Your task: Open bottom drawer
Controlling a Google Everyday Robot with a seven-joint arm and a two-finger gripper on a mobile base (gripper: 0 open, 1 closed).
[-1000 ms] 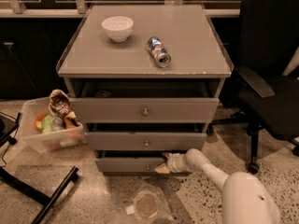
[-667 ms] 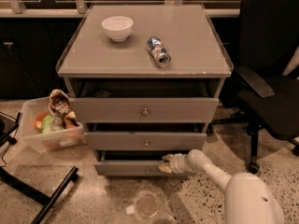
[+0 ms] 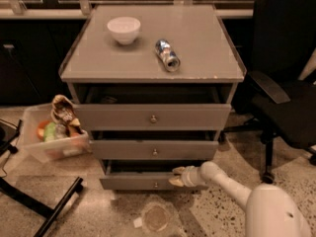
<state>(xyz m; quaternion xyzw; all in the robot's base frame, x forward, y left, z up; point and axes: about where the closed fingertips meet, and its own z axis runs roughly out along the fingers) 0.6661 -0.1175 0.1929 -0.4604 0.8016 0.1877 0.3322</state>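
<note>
1. What changed: the slim grey flat-fronted bottom drawer (image 3: 133,181), w/ its small round metal knob (image 3: 156,184), sits a bit further out than 1 s ago. Its front has crept toward the camera and the dark gap above it is wider. It's a small shift, not a big pull.
2. The cream end effector (image 3: 177,177) on the white arm is at the drawer front's upper edge, just right of the knob and touching the front. It has drifted along w/ the drawer, slightly right and lower in view. Grip state: can't tell whether it's clenched on the edge or only hooked behind it.
3. Where the drawer is: lowest of three in the grey cabinet, under the mid-sized grey drawer front (image 3: 123,149) and the tall grey top drawer front (image 3: 108,116), which both look slightly out too. The bottom one is partly out, inside not yet visible.
4. What it means for you: the pull seems to be working and contact seems to hold. I'd judge the task under way but not done, w/ most of the stroke still to go.
5. Watch: contact is off-centre, so the drawer could rack or bind; pull straight out. The metal drink can (image 3: 167,55) lies on its side on the grey counter (image 3: 207,38) near the white bowl (image 3: 124,29), so a jolt might roll it.
</note>
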